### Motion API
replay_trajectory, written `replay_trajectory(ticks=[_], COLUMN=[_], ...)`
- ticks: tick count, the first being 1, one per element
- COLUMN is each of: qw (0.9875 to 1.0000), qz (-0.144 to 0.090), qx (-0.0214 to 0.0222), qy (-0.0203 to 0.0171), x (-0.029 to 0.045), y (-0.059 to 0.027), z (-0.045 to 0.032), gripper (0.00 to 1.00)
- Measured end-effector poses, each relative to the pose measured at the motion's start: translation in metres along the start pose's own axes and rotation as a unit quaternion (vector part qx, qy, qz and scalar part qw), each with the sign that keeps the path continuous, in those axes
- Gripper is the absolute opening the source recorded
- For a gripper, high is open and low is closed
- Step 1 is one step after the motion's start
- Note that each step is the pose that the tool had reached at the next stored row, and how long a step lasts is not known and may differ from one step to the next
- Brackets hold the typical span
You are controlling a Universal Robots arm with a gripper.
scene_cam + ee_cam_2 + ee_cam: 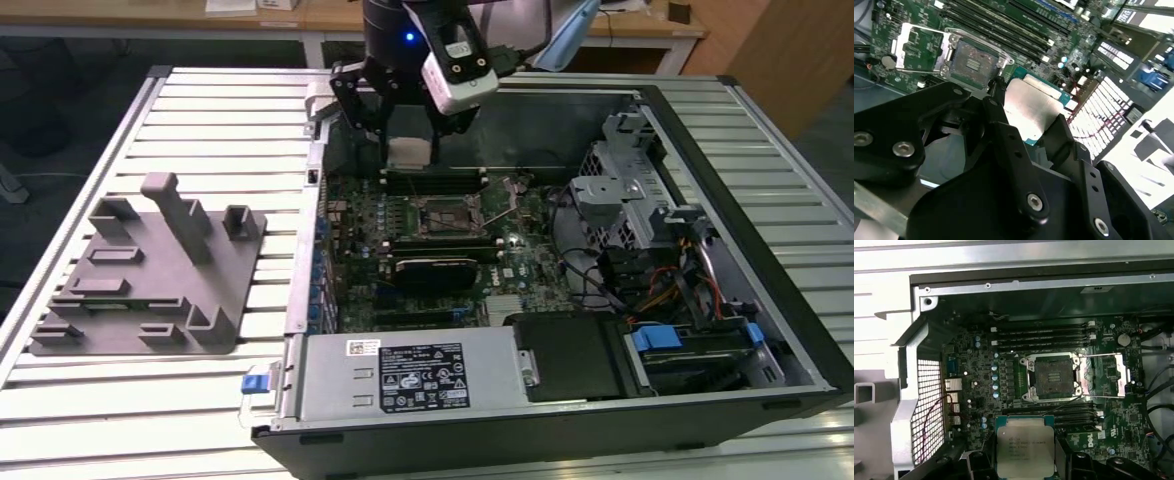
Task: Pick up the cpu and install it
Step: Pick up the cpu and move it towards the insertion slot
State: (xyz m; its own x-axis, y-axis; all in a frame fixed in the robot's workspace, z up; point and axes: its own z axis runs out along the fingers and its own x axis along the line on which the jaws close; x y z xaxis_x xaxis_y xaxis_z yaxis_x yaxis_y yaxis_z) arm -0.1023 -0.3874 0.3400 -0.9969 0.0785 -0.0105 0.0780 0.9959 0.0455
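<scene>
Above the motherboard [979,390], near its open socket [1051,376], the gripper [408,148] is clamped on the cpu [1025,445], held clear of the board; any tilt or misalignment on lowering would probably bend socket pins.

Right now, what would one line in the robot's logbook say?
pincer: shut on cpu | cpu: held above motherboard, not seated | socket: frame open, empty
</scene>
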Motion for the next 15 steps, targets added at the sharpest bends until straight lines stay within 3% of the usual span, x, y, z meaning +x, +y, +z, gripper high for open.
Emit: replay_trajectory(ticks=[6, 15], qw=[1.0000, 0.9998], qz=[-0.002, -0.010], qx=[-0.0003, -0.0015], qy=[-0.0029, -0.0175], x=[-0.0100, -0.0179], y=[0.0020, 0.0047], z=[0.0037, 0.0102], gripper=[0.55, 0.55])
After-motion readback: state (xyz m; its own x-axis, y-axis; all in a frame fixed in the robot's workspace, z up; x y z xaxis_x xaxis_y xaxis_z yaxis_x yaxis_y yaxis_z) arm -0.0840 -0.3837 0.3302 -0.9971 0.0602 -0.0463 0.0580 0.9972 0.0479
